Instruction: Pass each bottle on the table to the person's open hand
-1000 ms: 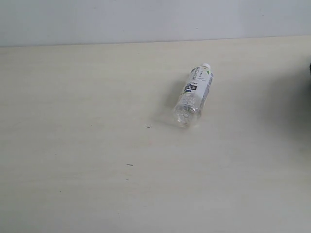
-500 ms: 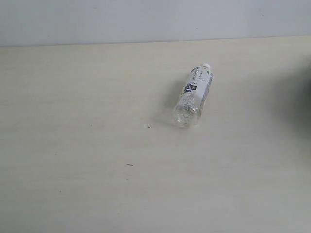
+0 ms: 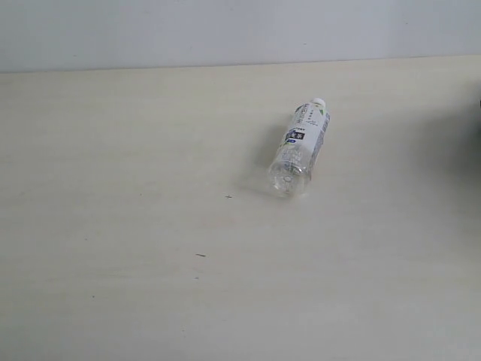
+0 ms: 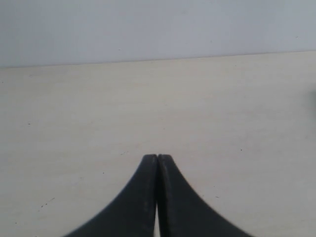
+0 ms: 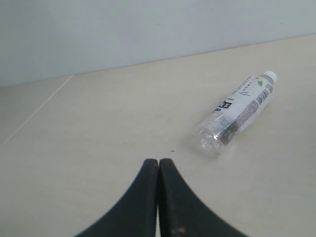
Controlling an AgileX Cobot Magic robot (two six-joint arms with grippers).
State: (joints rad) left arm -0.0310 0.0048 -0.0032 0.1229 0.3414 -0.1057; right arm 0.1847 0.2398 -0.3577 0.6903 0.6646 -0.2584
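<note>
**one bottle lying on the table, both grippers closed and empty**

exterior view: a single clear plastic bottle (image 3: 299,148) lies on its side on the pale cream table (image 3: 113,226), right of the middle and in the farther half of the surface. its white cap (image 3: 319,101) points toward the grey-white wall (image 3: 225,30) and a little to the right, and its clear base faces the near side. a white label (image 3: 307,124) with green and dark print wraps the body just below the cap. the rest of the body is see-through. two tiny dark specks (image 3: 228,197) mark the table, one near the base of the bottle on its left, the other closer to the camera.

left wrist view: the left gripper (image 4: 157,159) has its two black fingers pressed together tip to tip, nothing held between them, with bare table beyond.

right wrist view: the right gripper (image 5: 158,162) is likewise pinched closed on nothing. the bottle (image 5: 237,112) lies ahead of the tips and off their line, well apart from them. neither pair of tips touches the surface.
</note>
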